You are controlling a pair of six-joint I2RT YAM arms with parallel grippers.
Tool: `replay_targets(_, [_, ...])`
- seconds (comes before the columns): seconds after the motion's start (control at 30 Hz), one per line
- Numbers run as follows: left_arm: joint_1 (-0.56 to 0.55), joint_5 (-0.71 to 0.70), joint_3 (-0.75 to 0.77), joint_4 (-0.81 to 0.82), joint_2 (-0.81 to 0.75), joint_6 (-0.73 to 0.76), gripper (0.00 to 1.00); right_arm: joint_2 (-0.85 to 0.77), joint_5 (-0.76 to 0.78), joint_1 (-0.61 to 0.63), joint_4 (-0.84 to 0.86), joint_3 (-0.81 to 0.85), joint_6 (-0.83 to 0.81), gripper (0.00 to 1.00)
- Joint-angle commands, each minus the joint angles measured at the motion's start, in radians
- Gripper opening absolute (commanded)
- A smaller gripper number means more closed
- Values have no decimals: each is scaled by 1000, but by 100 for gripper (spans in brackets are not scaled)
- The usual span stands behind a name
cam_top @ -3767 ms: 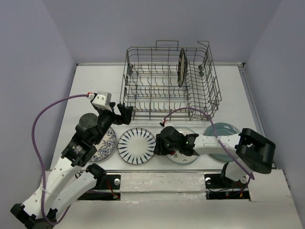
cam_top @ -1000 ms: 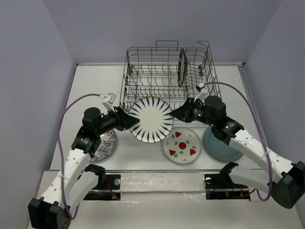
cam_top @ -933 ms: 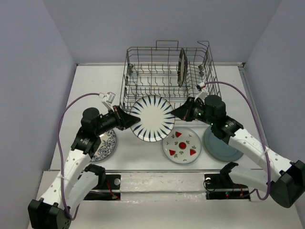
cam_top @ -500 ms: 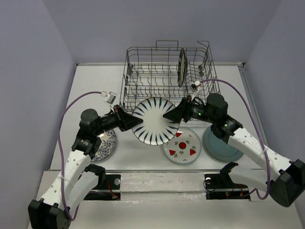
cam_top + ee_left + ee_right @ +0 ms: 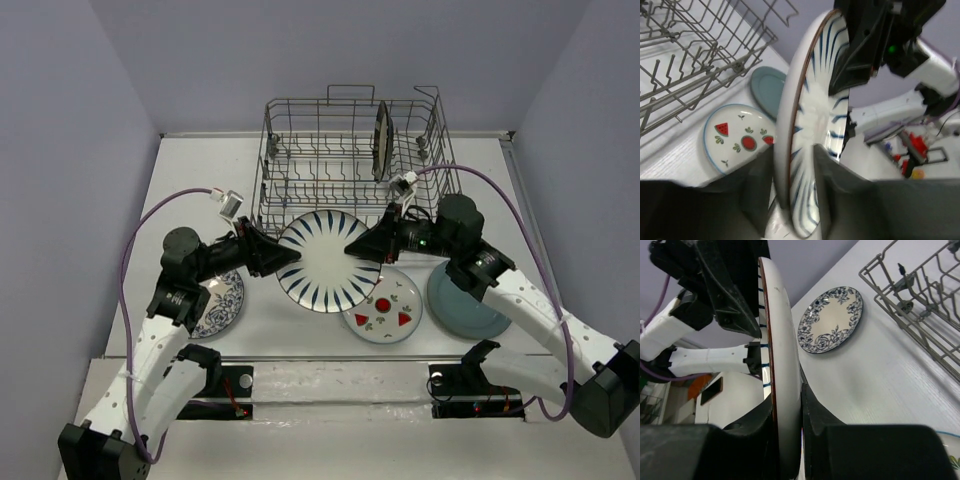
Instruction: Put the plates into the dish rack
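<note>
The white plate with navy radial stripes [image 5: 328, 262] hangs tilted above the table, in front of the dish rack [image 5: 443, 200]. My left gripper [image 5: 285, 257] is opening at its left rim, and my right gripper [image 5: 362, 250] is shut on its right rim. In the left wrist view the striped plate [image 5: 815, 110] stands edge-on between my fingers [image 5: 792, 170]. The right wrist view shows its rim [image 5: 780, 340] pinched by the right gripper [image 5: 787, 410]. A dark plate [image 5: 381, 140] stands upright in the rack. The blue floral plate [image 5: 222, 302], fruit plate [image 5: 385, 306] and teal plate [image 5: 460, 305] lie flat on the table.
The rack's wire front wall [image 5: 690, 60] lies just beyond the held plate. The fruit plate [image 5: 737, 142] and teal plate [image 5: 767, 87] sit below and to the right of it. The floral plate [image 5: 830, 320] lies under the left arm. Purple cables loop over both arms.
The right gripper rose, opened and closed on the striped plate's right rim. The plate was lifted off the table and carried right and toward the rack, with the left gripper now opening at its rim.
</note>
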Motion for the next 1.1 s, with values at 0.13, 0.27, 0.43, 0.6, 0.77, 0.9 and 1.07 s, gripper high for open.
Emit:
replay_targets(0.13, [14,-479,215,-302,-73,339,99,58,227,-5,-87,243,-42,7])
replay_targets(0.27, [10,-696,177,-361,-141,389,99,143,410,-14,-131,401,-69,7])
replay_targets(0.43, [-28,-810,103,-388,-190,442,99,278,670,-14,-211,593,-132,7])
replay_targets(0.6, [-84,-820,98,-388,-228,452,99,482,1055,-14,-274,794,-265,7])
replay_targets(0.77, [-148,-836,97,-393,-241,460,99,682,1277,-14,-295,1097,-419,7])
replay_targets(0.9, [-186,-856,98,-404,-236,462,99,877,1429,-14,-357,1363,-580,7])
replay_targets(1.07, [-217,-911,104,-420,-241,466,99,1015,1500,-14,-372,1467,-645,7])
